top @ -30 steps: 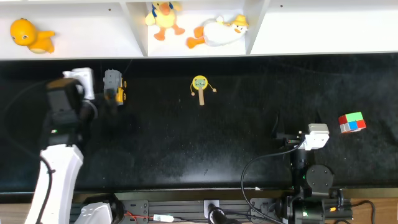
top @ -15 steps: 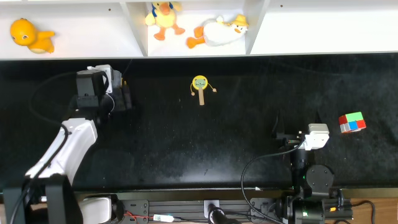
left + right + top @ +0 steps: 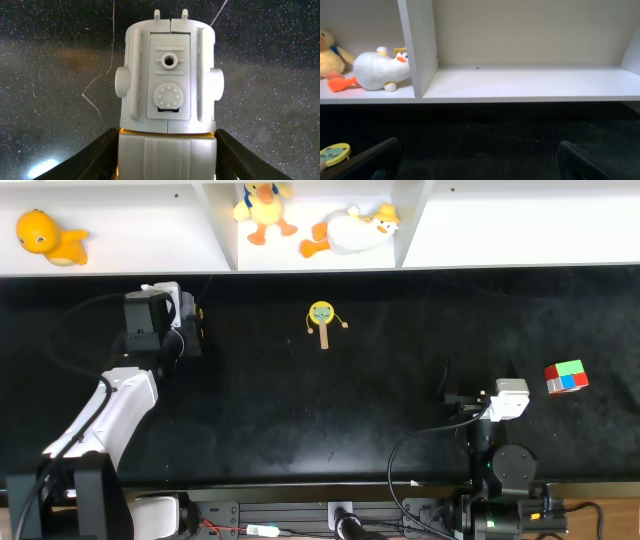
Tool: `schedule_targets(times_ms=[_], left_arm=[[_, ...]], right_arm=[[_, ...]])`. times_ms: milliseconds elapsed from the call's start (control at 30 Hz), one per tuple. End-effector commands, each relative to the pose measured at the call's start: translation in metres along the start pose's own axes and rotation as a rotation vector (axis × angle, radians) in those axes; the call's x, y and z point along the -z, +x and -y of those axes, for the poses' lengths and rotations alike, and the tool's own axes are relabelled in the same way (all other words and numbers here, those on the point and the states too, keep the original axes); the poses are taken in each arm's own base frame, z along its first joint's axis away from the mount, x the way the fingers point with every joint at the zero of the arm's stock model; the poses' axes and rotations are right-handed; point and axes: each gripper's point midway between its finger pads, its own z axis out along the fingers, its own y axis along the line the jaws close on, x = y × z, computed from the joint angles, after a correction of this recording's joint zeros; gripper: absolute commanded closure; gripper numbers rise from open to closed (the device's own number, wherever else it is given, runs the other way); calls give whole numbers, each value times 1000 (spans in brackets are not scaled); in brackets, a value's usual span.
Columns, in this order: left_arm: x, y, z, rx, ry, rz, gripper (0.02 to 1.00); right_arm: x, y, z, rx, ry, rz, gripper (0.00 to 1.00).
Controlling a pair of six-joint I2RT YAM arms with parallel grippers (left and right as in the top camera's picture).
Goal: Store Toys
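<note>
— Where's the grey toy robot [image 3: 169,90]?
— Upper left of the overhead frame. It lies lengthwise between the fingers of the left gripper [image 3: 166,132], which clamp its sides. The right gripper [image 3: 479,145] gapes, well apart.

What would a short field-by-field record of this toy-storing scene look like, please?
Left claw: shut on the grey-and-yellow plastic robot toy, back left of the black table
Right claw: open, holding nothing, facing the white shelf
On table: round yellow-green rattle drum with wooden handle, centre back; multicoloured cube, right
On shelf: orange rubber duck, left compartment; yellow plush duck and white plush duck, middle compartment
</note>
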Motion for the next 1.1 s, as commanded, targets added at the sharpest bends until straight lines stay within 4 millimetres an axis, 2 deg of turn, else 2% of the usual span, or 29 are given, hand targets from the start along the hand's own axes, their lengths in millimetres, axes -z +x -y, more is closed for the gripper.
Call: schedule_targets(times_ms=[33, 267, 367, 633, 800, 967, 1100], left_arm=[[5, -3, -1, 2, -10, 12, 597], [35, -26, -1, 8, -3, 111, 610], [61, -48, -1, 14, 5, 206, 614], [79, -90, 2, 18, 12, 294, 619], [72, -115, 4, 18, 13, 301, 617], [52, -133, 7, 16, 16, 269, 617], [35, -156, 10, 15, 18, 268, 617]], right_arm=[[0, 4, 0, -5, 3, -2, 5], [0, 4, 0, -5, 3, -2, 5], [0, 4, 0, -5, 3, -2, 5], [0, 4, 0, -5, 3, -2, 5], [0, 4, 0, -5, 3, -2, 5], [0, 4, 0, -5, 3, -2, 7], [0, 4, 0, -5, 3, -2, 5]])
